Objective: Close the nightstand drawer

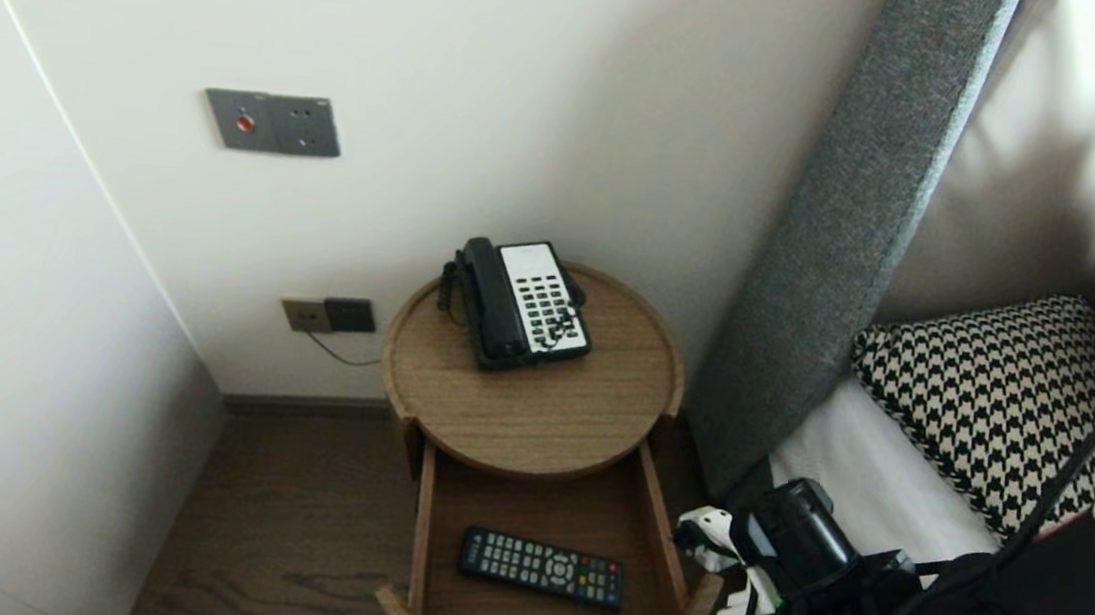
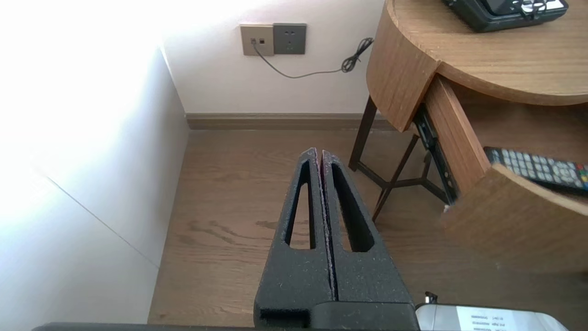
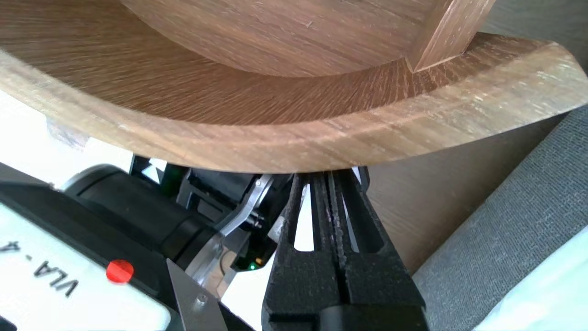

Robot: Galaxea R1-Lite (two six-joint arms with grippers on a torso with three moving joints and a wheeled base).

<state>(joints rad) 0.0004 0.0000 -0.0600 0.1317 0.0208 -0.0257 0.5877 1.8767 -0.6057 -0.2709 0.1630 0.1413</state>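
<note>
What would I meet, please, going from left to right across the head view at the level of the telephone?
Wall socket → telephone → grey headboard → houndstooth pillow

Head view: soft, even indoor light, faint shadows. Left wrist view: wall [image 2: 69,92] washed out by strong glare. Right wrist view: blown-out white patches under drawer front [image 3: 321,142].
</note>
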